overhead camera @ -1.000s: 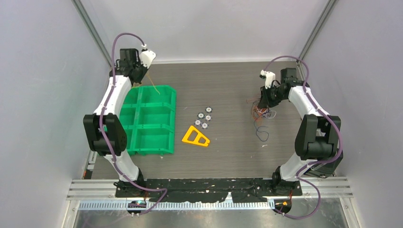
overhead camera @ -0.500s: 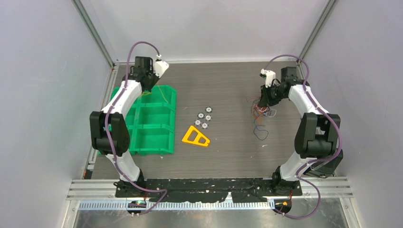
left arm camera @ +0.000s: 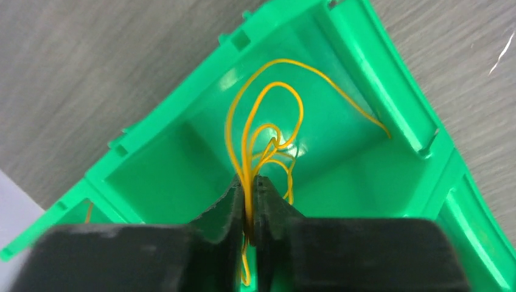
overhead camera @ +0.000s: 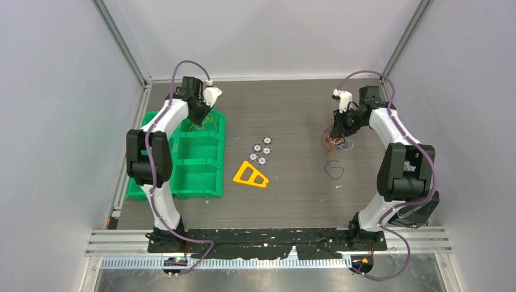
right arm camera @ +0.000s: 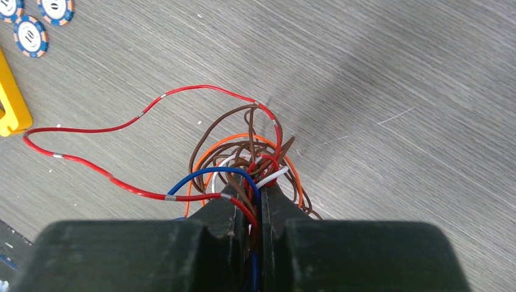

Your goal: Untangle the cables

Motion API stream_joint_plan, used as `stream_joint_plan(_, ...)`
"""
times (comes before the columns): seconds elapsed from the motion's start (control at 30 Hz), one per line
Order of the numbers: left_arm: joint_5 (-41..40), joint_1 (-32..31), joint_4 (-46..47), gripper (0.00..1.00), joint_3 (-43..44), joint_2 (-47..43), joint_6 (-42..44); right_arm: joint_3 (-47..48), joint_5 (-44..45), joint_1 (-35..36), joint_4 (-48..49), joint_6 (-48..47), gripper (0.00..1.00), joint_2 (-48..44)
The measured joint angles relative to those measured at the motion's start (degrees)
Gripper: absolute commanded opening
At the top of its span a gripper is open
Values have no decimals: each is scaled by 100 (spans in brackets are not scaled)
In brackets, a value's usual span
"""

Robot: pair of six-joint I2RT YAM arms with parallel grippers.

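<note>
The left gripper stands with its jaws nearly together, pinching a small bunch of yellow strands over the far compartment of the green tray on the side nearer the table's middle. By judgement, this bunch is held there to be dropped apart from the rest, sorted by colour. The strands hang in loops that run away from the fingertips into the compartment, their long axis roughly in line with the fingers. One strand arcs sideways to the compartment wall. The right gripper also has its jaws narrow, clamped on the bundle of brown, orange, red, blue and white wires on the bare table, well apart from the tray. The hold appears to anchor the knot so single wires can be drawn off. The bundle is a rounded knot with no clear long axis. One red strand trails from it in a long loop toward the yellow triangular piece. Much of the task remains.
</note>
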Motion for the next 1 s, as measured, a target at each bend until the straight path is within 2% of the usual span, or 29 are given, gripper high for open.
stream_joint_plan(0.07, 133, 118, -223, 65, 76, 74, 28, 15, -81, 0, -59, -55, 5, 0)
stream_joint_plan(0.1, 221, 168, -304, 77, 109, 76, 33, 22, -149, 0, -90, -76, 5, 0)
stream_joint_plan(0.17, 468, 251, -437, 88, 170, -31, -13, 28, -343, 0, -133, -114, 5, -4)
stream_joint_plan(0.27, 925, 306, -586, 95, 173, -457, -210, 42, -706, 2, -153, -133, 6, -26)
stream_joint_plan(0.4, 1733, 111, -605, 97, 249, -1309, -487, 87, -1196, 74, -162, -52, 9, -216)
stream_joint_plan(0.57, 2885, -710, -44, 100, 334, -1991, -992, 199, -1799, 409, -94, 219, 10, -575)
stream_joint_plan(0.67, 3501, -1453, 901, 100, 11, -1982, -1604, 214, -2199, 651, 26, 509, 11, -796)
stream_joint_plan(0.8, 3930, -2271, 2100, 98, -562, -1718, -2470, 212, -2564, 861, 273, 1016, 9, -1043)
stream_joint_plan(1.0, 4157, -2999, 3622, 84, -1228, -1458, -3698, -46, -2363, 890, 1268, 2253, 6, -1574)
